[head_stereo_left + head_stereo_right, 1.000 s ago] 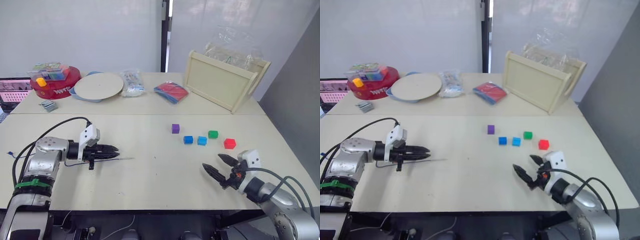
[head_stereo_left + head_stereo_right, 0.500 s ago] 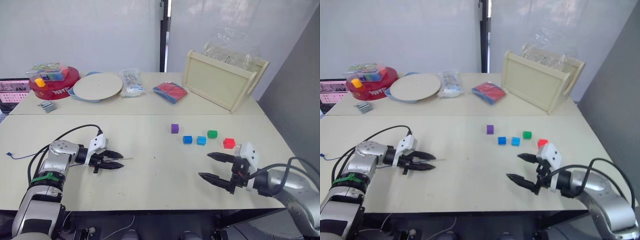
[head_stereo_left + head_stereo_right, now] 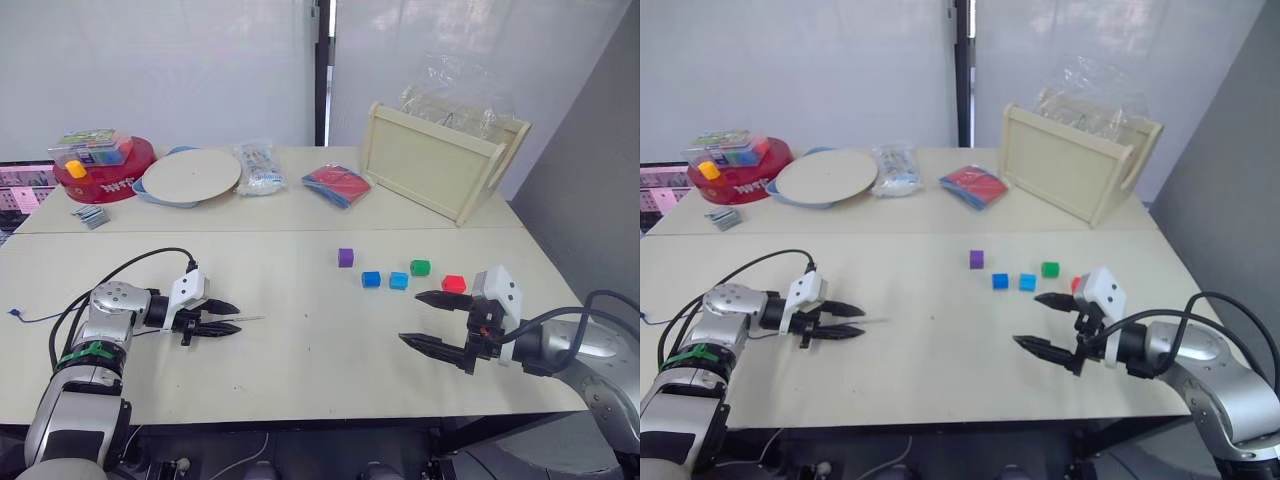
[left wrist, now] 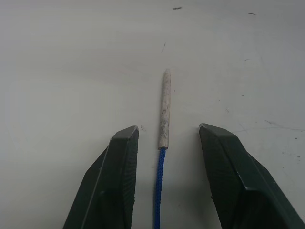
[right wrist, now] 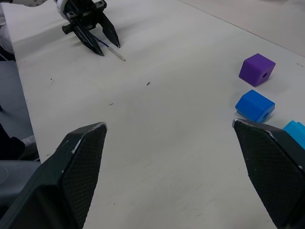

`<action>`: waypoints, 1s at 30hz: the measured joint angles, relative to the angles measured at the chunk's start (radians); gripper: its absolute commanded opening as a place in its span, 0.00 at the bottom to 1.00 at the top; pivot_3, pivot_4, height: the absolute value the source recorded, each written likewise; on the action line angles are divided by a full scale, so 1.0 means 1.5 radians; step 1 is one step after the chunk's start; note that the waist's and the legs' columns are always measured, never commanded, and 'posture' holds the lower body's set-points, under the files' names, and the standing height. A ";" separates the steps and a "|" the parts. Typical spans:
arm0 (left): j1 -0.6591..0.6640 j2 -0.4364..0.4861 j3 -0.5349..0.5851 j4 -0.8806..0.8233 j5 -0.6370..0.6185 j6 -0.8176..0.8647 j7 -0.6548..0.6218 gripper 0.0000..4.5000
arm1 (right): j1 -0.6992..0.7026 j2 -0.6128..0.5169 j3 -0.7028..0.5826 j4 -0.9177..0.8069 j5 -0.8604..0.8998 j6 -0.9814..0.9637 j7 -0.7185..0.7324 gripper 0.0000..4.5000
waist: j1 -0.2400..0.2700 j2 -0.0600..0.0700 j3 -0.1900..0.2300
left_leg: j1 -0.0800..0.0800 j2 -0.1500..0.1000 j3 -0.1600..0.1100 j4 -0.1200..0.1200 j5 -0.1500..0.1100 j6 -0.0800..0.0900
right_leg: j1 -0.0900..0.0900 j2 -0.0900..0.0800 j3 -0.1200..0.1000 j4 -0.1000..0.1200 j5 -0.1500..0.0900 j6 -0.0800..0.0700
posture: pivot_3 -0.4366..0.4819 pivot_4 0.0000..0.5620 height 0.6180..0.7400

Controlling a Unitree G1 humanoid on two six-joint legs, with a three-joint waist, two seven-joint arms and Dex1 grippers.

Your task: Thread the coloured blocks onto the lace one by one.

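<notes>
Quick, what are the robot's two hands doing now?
Left gripper: open, around the thin dark-blue lace, not gripping it.
Right gripper: open wide, holding nothing.

Premises present as a robotics test room or laboratory. Evidence: two plain pale benches [image 3: 300, 350] butted edge to edge against bare white wall panels, with a grey partition beyond the right end effector [image 3: 438, 322]. Assorted trial props lie well beyond both end effectors at the far side: a red tub [image 3: 110, 172], a round plate [image 3: 190, 175], a wooden tray [image 3: 440, 165], and packets.
</notes>
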 measured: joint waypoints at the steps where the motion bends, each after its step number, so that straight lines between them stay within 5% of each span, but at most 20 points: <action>1: -0.001 0.000 0.000 0.002 0.000 -0.001 0.005 0.23 | 0.000 0.002 0.000 0.000 0.000 0.000 -0.002 1.00 | -0.001 0.000 0.000 | 0.000 0.000 0.000 0.000 0.000 0.000 | 0.000 0.000 0.000 0.000 0.000 0.000 | 0.48 0.27 1.00; 4: -0.003 0.001 0.000 0.003 0.001 -0.007 0.007 0.01 | 0.000 0.002 -0.001 0.000 0.000 0.000 -0.009 1.00 | -0.001 0.000 0.000 | 0.000 0.000 0.000 0.000 0.000 0.000 | 0.000 0.000 0.000 0.000 0.000 0.000 | 0.48 0.27 1.00; 19: -0.008 -0.010 0.015 -0.026 -0.003 0.080 -0.028 0.00 | 0.023 0.032 -0.028 0.002 -0.002 0.000 -0.063 1.00 | 0.005 0.001 0.000 | -0.002 0.000 0.000 0.000 0.000 0.000 | 0.000 0.000 0.000 -0.001 0.000 0.000 | 0.48 0.27 1.00; 30: 0.061 0.083 -0.001 -0.340 -0.035 0.287 -0.044 0.00 | 0.096 0.215 -0.074 0.037 -0.133 -0.007 -0.357 1.00 | -0.002 0.001 0.000 | -0.002 0.001 0.000 -0.001 0.000 0.000 | -0.002 0.001 0.000 0.000 0.000 0.000 | 0.48 0.27 1.00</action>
